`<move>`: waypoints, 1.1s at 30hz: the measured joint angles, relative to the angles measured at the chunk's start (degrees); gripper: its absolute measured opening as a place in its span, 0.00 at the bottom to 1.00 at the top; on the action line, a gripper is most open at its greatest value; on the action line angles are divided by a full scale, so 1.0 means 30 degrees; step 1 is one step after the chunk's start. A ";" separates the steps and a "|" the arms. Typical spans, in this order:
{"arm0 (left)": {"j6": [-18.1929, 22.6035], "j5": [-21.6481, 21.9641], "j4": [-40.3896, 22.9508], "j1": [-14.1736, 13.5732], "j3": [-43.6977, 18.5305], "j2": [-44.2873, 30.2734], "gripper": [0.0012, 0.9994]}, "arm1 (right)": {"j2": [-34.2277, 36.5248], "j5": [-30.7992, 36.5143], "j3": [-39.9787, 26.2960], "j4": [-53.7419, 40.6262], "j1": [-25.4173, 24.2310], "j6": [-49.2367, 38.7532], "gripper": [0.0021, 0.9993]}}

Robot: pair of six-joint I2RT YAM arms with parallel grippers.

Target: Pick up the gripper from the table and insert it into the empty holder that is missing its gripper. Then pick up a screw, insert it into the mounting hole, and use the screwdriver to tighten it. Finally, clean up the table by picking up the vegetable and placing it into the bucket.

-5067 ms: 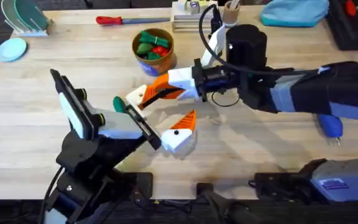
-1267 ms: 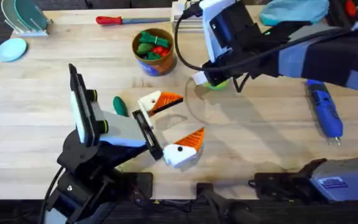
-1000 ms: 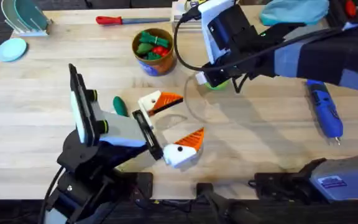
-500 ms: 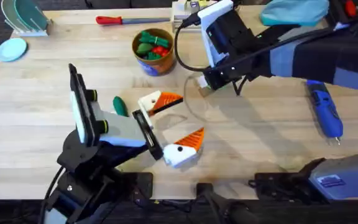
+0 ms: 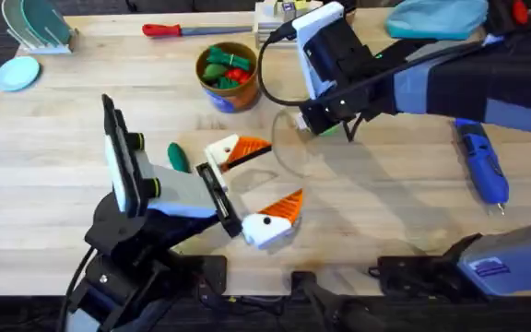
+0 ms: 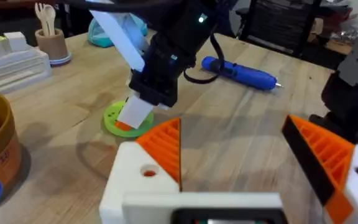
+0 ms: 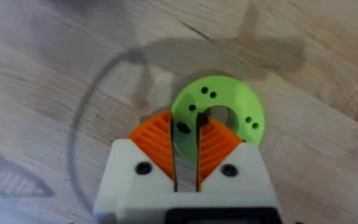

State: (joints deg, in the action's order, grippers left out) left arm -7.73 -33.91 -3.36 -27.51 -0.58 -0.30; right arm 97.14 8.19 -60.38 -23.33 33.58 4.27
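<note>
The right hand (image 5: 313, 118) covers most of the lime-green disc (image 5: 324, 128) in the overhead view; only a sliver shows beneath it. In the right wrist view the orange pads (image 7: 215, 144) overlap the near part of the disc, and whatever lies in the narrow slit between them is too small to tell. The bucket (image 6: 0, 162) is cut by the edge of the left wrist view, as is the left hand's far pad (image 6: 321, 157). The screwdriver (image 5: 480, 167) has its upper end tucked under the right arm's sleeve. At the tabletop's far edge, the right arm hides part of the stacked trays (image 5: 275, 20).
</note>
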 joint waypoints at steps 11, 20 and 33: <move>0.0000 0.0000 0.0000 0.0000 0.0000 0.0001 0.99 | 0.0000 0.0211 -0.0036 0.0109 0.0000 -0.0001 0.01; 0.0000 0.0000 0.0007 0.0000 0.0000 -0.0006 0.99 | -0.0022 0.0219 -0.0234 -0.0102 0.0000 -0.0007 0.01; 0.0000 0.0000 0.0000 0.0000 0.0000 -0.0004 0.99 | -0.0452 0.0248 -0.0532 -0.0659 0.0000 0.0000 0.00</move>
State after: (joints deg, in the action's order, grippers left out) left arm -7.73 -33.91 -3.36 -27.51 -0.58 -0.31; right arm 95.79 8.93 -61.98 -25.31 33.58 4.27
